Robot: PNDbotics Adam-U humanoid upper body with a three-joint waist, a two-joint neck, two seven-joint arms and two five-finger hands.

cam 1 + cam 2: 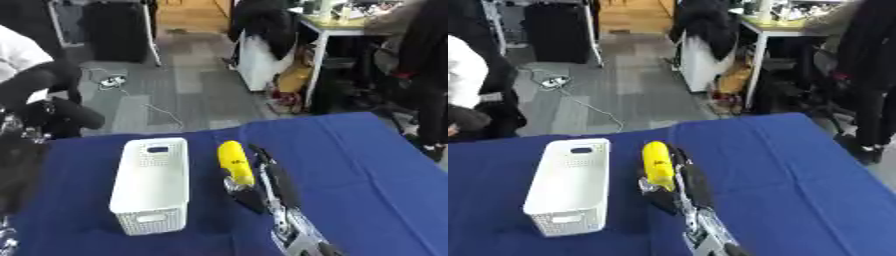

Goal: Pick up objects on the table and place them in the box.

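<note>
The right hand (262, 182) comes in from the lower edge and its fingers are spread beside a yellow object (234, 161). Beside it, to the left, a white box (153, 184) stands on the blue worktop (367, 170).

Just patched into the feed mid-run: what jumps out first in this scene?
The bright yellow object stands out most, long and rounded, beside the open right hand above the blue table near the middle. Just to its left sits the white perforated box, long side running away from the robot; nothing shows inside it from here. The left hand shows in part at the far left edge.
</note>
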